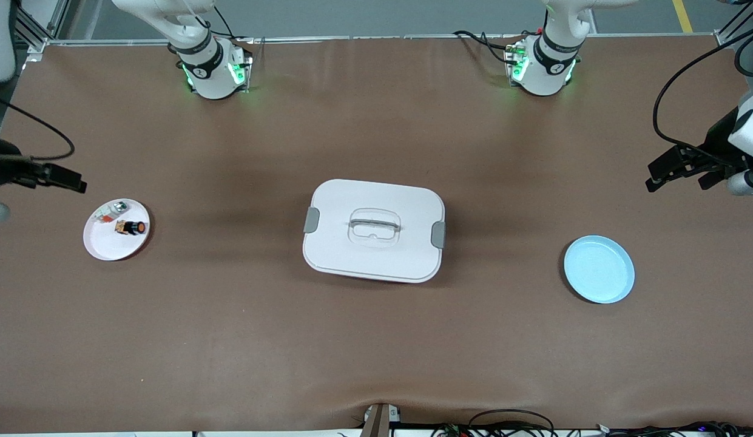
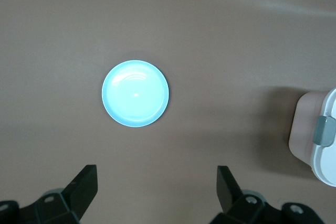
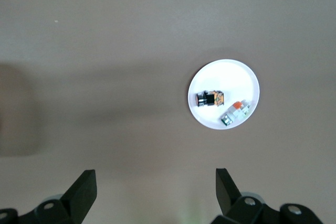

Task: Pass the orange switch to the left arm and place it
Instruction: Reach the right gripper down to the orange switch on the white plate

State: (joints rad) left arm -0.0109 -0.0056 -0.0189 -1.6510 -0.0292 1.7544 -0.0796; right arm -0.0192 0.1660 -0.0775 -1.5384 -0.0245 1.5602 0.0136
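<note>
The orange switch (image 1: 131,227) lies on its side on a small white plate (image 1: 112,246) at the right arm's end of the table. It also shows in the right wrist view (image 3: 209,98) on that plate (image 3: 231,74). The white box (image 1: 374,229) stands shut at the table's middle, and its edge shows in the left wrist view (image 2: 320,140). My right gripper (image 1: 73,180) hangs open and empty in the air beside the white plate (image 3: 156,190). My left gripper (image 1: 676,179) hangs open and empty (image 2: 157,187) at the left arm's end, close to a blue plate.
A small white-grey part with a red bit (image 1: 112,210) (image 3: 234,113) lies on the white plate beside the switch. An empty light-blue plate (image 1: 599,269) sits at the left arm's end (image 2: 135,94). Cables run along the table's edge nearest the front camera (image 1: 509,425).
</note>
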